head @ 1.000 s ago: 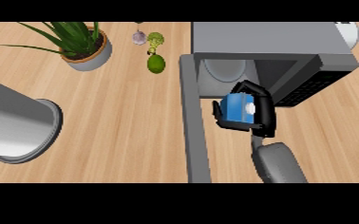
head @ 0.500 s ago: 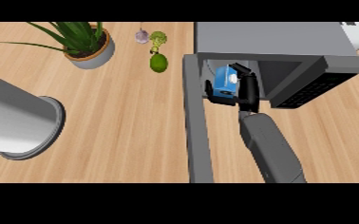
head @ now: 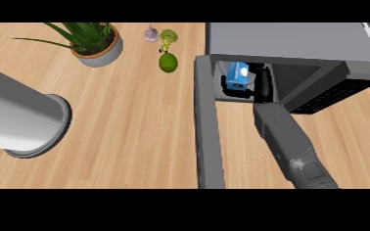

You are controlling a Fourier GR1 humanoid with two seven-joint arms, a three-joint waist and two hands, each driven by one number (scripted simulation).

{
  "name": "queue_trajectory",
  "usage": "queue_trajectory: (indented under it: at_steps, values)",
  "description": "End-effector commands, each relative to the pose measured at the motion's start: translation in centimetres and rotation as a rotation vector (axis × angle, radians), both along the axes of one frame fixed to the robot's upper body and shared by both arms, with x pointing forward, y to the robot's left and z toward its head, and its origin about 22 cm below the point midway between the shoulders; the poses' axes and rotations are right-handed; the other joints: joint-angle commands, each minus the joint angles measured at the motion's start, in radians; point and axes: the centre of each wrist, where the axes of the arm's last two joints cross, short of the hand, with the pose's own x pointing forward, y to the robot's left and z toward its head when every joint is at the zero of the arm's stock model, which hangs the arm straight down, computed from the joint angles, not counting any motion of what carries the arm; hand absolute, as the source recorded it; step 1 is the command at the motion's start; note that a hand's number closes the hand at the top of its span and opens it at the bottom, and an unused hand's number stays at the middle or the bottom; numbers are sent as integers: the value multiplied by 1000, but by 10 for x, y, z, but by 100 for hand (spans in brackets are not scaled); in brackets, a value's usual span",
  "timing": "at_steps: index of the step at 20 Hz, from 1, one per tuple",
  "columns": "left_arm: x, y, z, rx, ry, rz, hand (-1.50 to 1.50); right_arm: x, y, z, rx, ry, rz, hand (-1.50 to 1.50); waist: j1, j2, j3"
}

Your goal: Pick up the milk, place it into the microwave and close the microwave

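Observation:
A blue milk carton [head: 237,74] sits at the mouth of the grey microwave [head: 289,41], just inside its opening. My right hand [head: 254,87] is curled round the carton from the right and below, its grey forearm stretching in from the lower right. The microwave's door [head: 205,122] stands swung open, seen edge-on as a long grey bar running toward the lower edge. My left hand shows in no view.
A potted plant [head: 94,41] stands at the back left. An avocado [head: 168,62], a broccoli floret [head: 168,36] and a garlic bulb [head: 150,34] lie left of the microwave. A large grey cylinder [head: 25,120] occupies the left edge.
My right hand has carried the milk carton up from in front of the microwave into its opening, the forearm stretching further forward.

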Motion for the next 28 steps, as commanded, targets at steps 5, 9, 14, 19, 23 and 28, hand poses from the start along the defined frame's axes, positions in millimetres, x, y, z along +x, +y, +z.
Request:
queue_trajectory:
  at_steps: [5,9,14,19,23,28]
  values:
    - [12,1,1,-8,-13,-31,-150,11,-19,5,-148,-18,-40,150,30,18,2]
    - [6,3,-7,2,4,-45,-150,31,-30,34,-231,-87,-86,150,53,21,2]
    - [11,-2,-15,-22,-8,-51,-150,29,-43,32,-275,-123,-96,150,48,24,2]
    - [9,7,-8,-4,-8,-51,-150,37,-32,45,-188,-207,-141,150,66,31,4]
    - [12,1,-10,-11,-7,-54,-150,39,-45,50,-288,-241,-209,150,74,38,4]
    - [12,1,-12,-2,6,-78,-150,44,-35,58,-360,-263,-341,150,88,38,3]
